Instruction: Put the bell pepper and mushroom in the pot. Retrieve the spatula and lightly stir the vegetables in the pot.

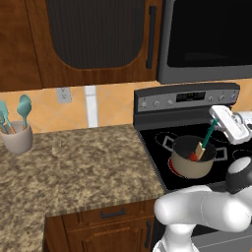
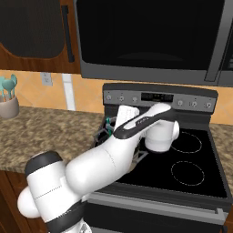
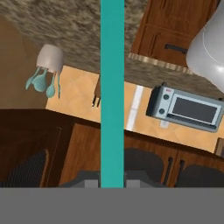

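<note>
At far left on your granite counter (image 1: pixel 88 167) stands the utensil cup (image 1: pixel 17 138) with teal spoons. Moving right, the pot (image 1: pixel 192 157) sits on the stove (image 1: pixel 162 147), the bell pepper (image 1: pixel 194 156) inside it. The spatula (image 1: pixel 206 139) slants blade-down into the pot, its handle clamped in the closed gripper (image 1: pixel 216 123). Stove display text is unreadable.

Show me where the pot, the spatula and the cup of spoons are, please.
pot (image 1: pixel 189 170): left base view, on its beige side wall.
spatula (image 1: pixel 210 133): left base view, on its thin teal handle.
utensil cup (image 1: pixel 17 139): left base view, on its beige side.
</note>
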